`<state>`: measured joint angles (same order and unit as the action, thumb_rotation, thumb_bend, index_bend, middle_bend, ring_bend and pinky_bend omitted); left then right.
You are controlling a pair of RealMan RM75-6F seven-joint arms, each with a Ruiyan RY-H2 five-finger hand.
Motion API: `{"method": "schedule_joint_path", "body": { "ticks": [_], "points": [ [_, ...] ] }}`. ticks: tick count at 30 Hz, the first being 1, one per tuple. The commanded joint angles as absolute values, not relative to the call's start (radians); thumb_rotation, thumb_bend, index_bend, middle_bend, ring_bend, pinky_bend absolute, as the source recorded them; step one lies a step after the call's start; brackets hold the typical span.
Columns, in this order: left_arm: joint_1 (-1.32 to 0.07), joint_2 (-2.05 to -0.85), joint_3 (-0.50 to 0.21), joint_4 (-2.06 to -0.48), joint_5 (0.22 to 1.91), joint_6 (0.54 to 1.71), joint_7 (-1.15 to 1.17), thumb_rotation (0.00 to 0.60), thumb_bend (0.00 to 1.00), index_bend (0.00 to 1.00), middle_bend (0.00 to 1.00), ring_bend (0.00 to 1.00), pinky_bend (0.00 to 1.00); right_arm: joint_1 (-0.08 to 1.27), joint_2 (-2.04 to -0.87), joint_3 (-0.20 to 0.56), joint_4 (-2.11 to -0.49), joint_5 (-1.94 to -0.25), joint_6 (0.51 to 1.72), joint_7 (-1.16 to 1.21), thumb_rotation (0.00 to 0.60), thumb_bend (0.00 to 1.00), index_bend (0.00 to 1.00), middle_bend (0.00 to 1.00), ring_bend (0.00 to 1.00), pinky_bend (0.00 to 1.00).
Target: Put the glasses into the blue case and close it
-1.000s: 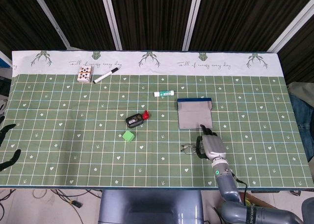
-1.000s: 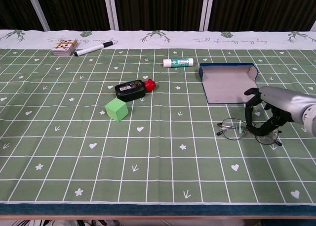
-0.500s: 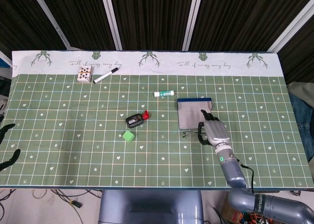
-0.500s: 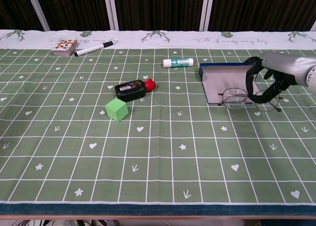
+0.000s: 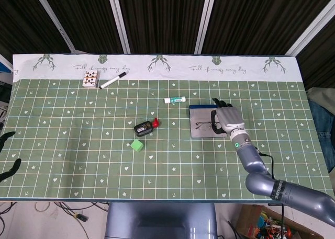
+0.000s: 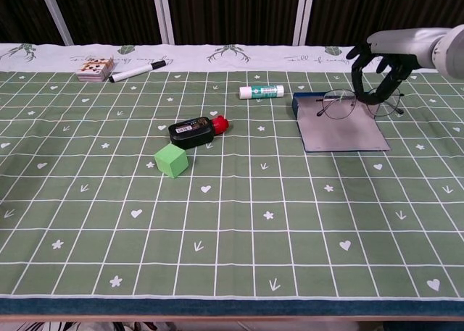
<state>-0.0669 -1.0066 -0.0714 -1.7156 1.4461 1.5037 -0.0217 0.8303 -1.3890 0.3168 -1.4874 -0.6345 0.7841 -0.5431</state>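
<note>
The glasses [image 6: 359,101] were thin, dark wire-framed, with round clear lenses. They were held off the counter [image 6: 217,222] by the right hand [image 6: 380,56], which gripped the frame at its right side, and they hung above the blue case [image 6: 337,124], lenses roughly facing the chest camera. The blue case lay open on the green gridded cloth at the right of centre, its grey lining facing up and its dark blue edge along the far side.
</note>
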Motion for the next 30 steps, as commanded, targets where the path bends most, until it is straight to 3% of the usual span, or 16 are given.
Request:
{"method": "schedule_joint_path", "body": {
  "ticks": [1,9,19,30],
  "points": [
    [-0.066,-1.007,-0.073,-1.714,1.443,1.504,-0.021,0.600,0.32,0.18,0.00,0.00,0.00,0.877,-1.420,0.325,-1.404,-0.620,0.742,-0.521,0.600,0.55,0.68,0.01,0.10,0.15],
    [-0.064,-1.007,-0.076,-1.710,1.434,1.506,-0.020,0.600,0.32,0.18,0.00,0.00,0.00,0.911,-1.497,0.329,-1.239,-0.675,0.700,-0.429,0.600,0.55,0.70,0.01,0.10,0.15],
    [-0.064,-1.008,-0.076,-1.705,1.431,1.504,-0.015,0.600,0.32,0.18,0.00,0.00,0.00,0.943,-1.573,0.275,-1.047,-0.801,0.613,-0.356,0.600,0.55,0.70,0.00,0.08,0.15],
    [-0.062,-1.008,-0.079,-1.701,1.425,1.508,-0.012,0.600,0.32,0.18,0.00,0.00,0.00,0.946,-1.610,0.251,-0.935,-0.932,0.530,-0.218,0.600,0.55,0.70,0.00,0.08,0.15]
  ]
}}
